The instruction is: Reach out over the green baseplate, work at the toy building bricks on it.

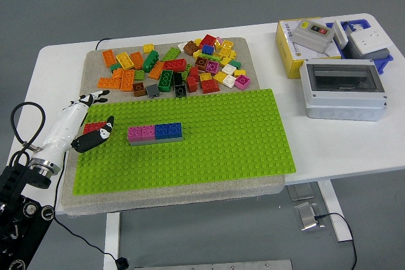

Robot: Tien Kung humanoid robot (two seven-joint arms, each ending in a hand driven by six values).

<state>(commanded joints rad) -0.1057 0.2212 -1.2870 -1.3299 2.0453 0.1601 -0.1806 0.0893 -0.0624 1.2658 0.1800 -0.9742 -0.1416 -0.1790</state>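
The left hand (87, 120) sits at the baseplate's nine o'clock edge, its fingers (95, 97) spread wide toward one o'clock and its dark thumb (101, 132) lying against the near side of a red brick (95, 126). Whether the thumb presses or merely touches the brick cannot be told; nothing looks pinched, so I judge the hand relaxed and empty. The red brick sits on the green baseplate (209, 137) with its long axis running nine to three. At three o'clock from it, just apart, stands a row of a pink brick (140, 132) and a blue brick (168, 131), touching end to end on the same nine-to-three line. The loose brick pile (177, 67) lies at twelve to one o'clock, beyond the plate. Only the left arm is present, so it is the nearer.
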